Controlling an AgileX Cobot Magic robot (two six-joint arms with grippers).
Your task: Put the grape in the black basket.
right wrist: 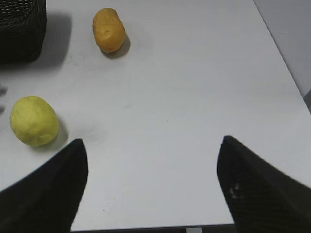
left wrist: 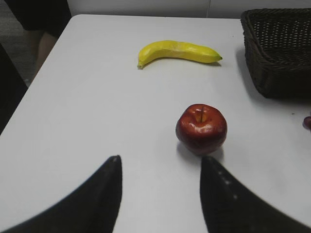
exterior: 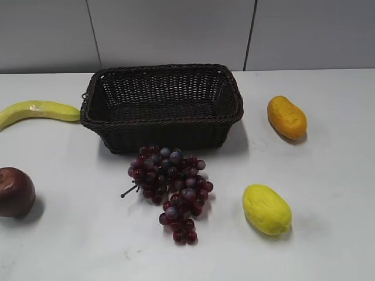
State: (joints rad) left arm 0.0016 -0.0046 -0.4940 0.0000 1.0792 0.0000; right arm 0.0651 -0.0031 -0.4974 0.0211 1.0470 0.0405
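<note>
We record: the grape [exterior: 171, 188] on the desk [exterior: 328, 193], just near-side of the black basket [exterior: 162, 106], outside it. Left gripper [left wrist: 160, 162] fingers parted, empty, near an apple [left wrist: 201, 128]. Right gripper [right wrist: 151, 145] fingers wide, empty.

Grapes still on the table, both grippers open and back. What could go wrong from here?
1. The grape bunch is loose and tapering; a pinch on the tail end may let it swing or slip.
2. It lies close to the black basket front wall, so a low carry might clip the rim.
3. The yellow fruit sits nearby on the right and could get nudged.
</note>
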